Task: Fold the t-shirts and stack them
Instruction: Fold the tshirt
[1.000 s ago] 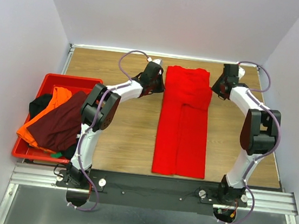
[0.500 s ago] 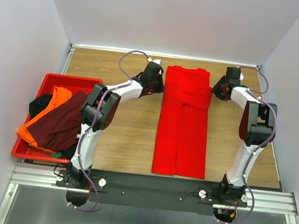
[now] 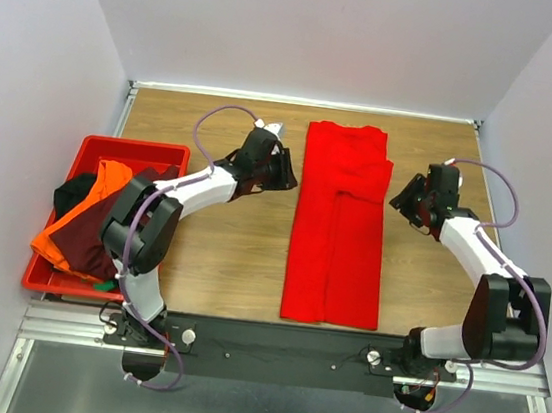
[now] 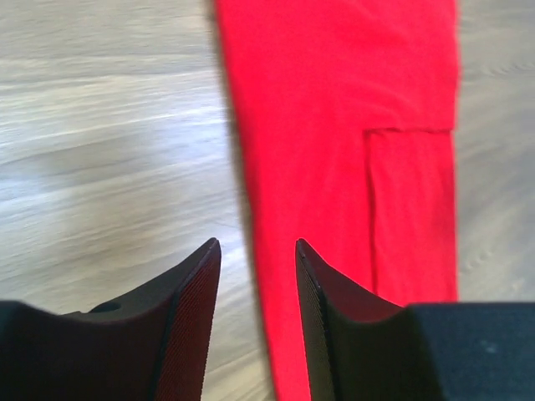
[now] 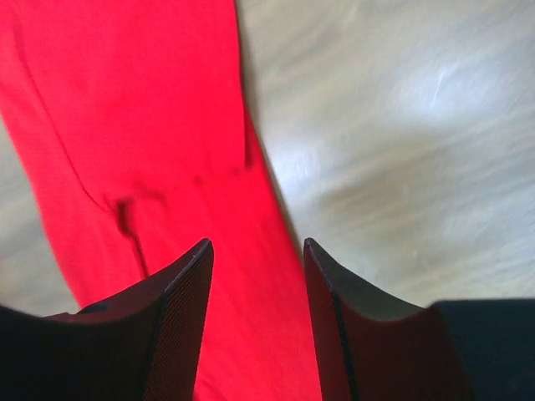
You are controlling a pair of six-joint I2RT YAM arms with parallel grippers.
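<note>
Red shirt [image 3: 339,224] lies dead centre as a long strip, other shirts [image 3: 103,221] in the crate [image 3: 132,146] at 9 o'clock. Left gripper [image 3: 283,171] and right gripper [image 3: 404,196] flank it, both spread, pinching nothing. My worry: if I grab only the top layer, the tucked sides flop open.

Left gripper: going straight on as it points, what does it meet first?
Probably the side edge of the red t-shirt on the table; the left gripper aims right at that border, so bare wood is possible too.
</note>
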